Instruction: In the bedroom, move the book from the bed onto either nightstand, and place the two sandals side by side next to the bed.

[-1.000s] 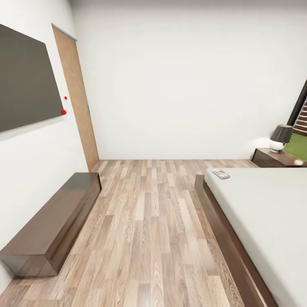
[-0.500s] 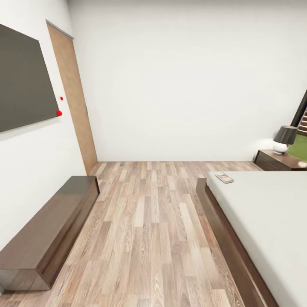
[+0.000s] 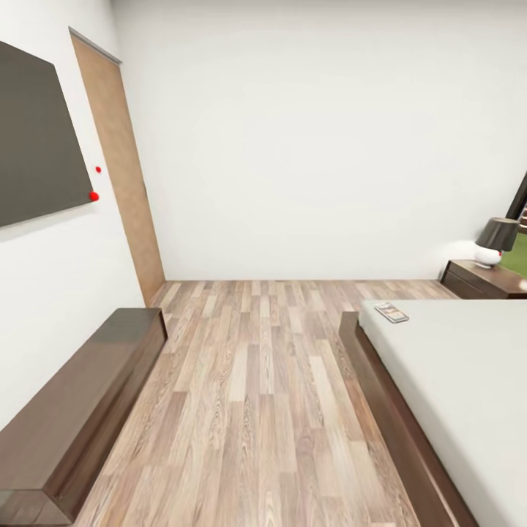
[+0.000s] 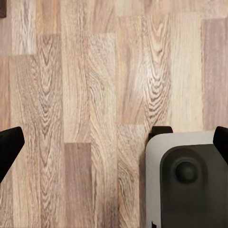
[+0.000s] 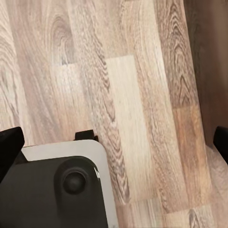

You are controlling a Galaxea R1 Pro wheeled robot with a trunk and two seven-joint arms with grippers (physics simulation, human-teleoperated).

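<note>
The book (image 3: 391, 312), thin with a pale cover, lies flat near the corner of the bed's pale mattress (image 3: 468, 388). The bed's dark wooden frame (image 3: 380, 395) runs along the right of the head view. A dark brown nightstand (image 3: 479, 281) stands beyond the bed by the far wall. The two sandals are out of view. My left gripper (image 4: 114, 145) hangs open over bare plank floor, its black fingertips (image 4: 9, 148) far apart. My right gripper (image 5: 114, 142) is open too, above the floor with nothing between its fingers.
A long dark console (image 3: 73, 417) lines the left wall under a dark wall panel (image 3: 36, 139). A wooden door (image 3: 121, 168) stands in the far left corner. A lamp (image 3: 496, 241) sits on the nightstand. A wide strip of plank floor (image 3: 256, 380) runs between console and bed.
The whole head view has shifted: the camera has moved forward into the room, so console and bed sit closer and lower in the picture. No object has moved.
</note>
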